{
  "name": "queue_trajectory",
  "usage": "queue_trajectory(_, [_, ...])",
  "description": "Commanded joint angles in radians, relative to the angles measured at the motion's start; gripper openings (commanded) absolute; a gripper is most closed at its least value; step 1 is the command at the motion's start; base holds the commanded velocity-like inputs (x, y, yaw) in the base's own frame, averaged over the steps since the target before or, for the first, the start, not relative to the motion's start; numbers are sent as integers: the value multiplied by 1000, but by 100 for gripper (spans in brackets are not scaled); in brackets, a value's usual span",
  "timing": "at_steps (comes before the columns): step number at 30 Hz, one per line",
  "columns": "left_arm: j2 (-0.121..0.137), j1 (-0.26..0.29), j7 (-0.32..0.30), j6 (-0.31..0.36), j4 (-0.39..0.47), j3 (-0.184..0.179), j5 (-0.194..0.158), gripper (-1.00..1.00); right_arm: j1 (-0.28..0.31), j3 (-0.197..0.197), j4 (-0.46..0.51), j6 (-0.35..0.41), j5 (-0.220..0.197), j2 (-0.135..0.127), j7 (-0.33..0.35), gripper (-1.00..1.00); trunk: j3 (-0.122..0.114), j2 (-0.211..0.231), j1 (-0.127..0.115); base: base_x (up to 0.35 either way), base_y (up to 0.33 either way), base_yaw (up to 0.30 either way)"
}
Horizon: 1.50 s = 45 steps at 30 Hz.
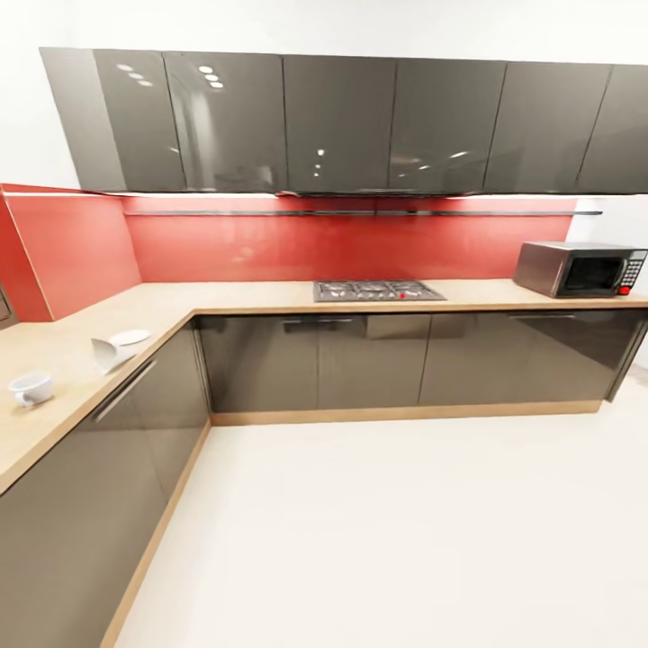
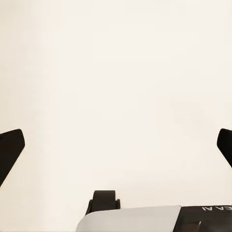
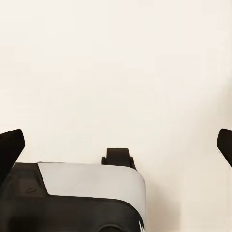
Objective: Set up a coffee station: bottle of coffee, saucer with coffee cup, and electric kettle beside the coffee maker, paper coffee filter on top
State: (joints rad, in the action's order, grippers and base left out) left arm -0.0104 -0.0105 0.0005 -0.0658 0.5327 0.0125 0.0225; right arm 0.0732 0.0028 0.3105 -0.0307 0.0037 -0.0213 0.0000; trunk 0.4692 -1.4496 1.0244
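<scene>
Nearest are the two grippers. In its wrist view the left gripper (image 2: pixel 116 145) has its dark fingers (image 2: pixel 10 150) spread wide apart over pale floor with nothing between them, and the right gripper (image 3: pixel 116 145) shows the same, fingers (image 3: pixel 12 145) far apart and empty above the robot's own grey-and-black base (image 3: pixel 87 188).

Further out, on the left run of the countertop (image 1: pixel 63 346), the cup (image 1: pixel 32 389) stands upright near the front edge. It is well apart from the saucer (image 1: pixel 130 337), which lies beyond it. Between the two rests a white paper-like piece (image 1: pixel 110 354), probably the filter, tilted and just beside the saucer. Whether the cup holds anything I cannot tell.

Farther back are the hob (image 1: pixel 378 290) and, at the far right, a microwave (image 1: pixel 583 269) with its door shut.

The robot stands away from every counter, so nothing is reachable yet. The likely risk, as I judge it, is the cup: being close to the edge, an arm sweeping in as the base drives up could knock it off. The light filter could also slide or crumple if nudged.
</scene>
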Motion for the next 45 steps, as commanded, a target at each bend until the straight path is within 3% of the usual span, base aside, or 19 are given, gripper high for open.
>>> queue_trajectory(1, [0,0,0,-2,1,1,2,100,0,0,-1,-3,0,0,0,100,1,0,1,321,79,0])
queue_trajectory(13, [0,0,0,-2,1,1,1,100,0,0,-1,-3,0,0,0,100,1,0,1,198,111,0])
queue_trajectory(14, [-2,0,0,-38,10,1,-2,100,0,0,-1,-4,1,-1,0,100,1,0,1,3,2,0])
queue_trajectory(23, [-9,0,-4,-28,313,-6,-5,100,1,-1,-1,-5,0,-1,1,100,1,0,1,0,0,0])
queue_trajectory(24, [-10,0,-4,-9,384,-6,-5,100,1,-1,-1,-5,-1,-1,2,100,1,0,1,0,0,0])
queue_trajectory(28, [-15,0,-6,65,533,-9,-5,100,0,-1,-1,-14,-1,-1,2,100,1,0,1,0,0,0])
queue_trajectory(31, [-46,0,-8,135,706,-10,-4,100,0,-1,-5,-67,-1,-1,2,100,1,0,1,0,0,0])
queue_trajectory(35, [-68,0,-10,206,899,-8,-4,100,0,-1,-15,-145,-1,-2,1,100,1,0,1,0,0,0])
queue_trajectory(43, [-91,14,-10,385,1023,-9,-4,100,0,0,-20,-193,1,-2,0,100,1,0,1,0,0,0])
queue_trajectory(45, [-88,20,-10,389,1025,-7,-4,100,0,0,-20,-194,1,-2,0,100,1,0,1,0,0,0])
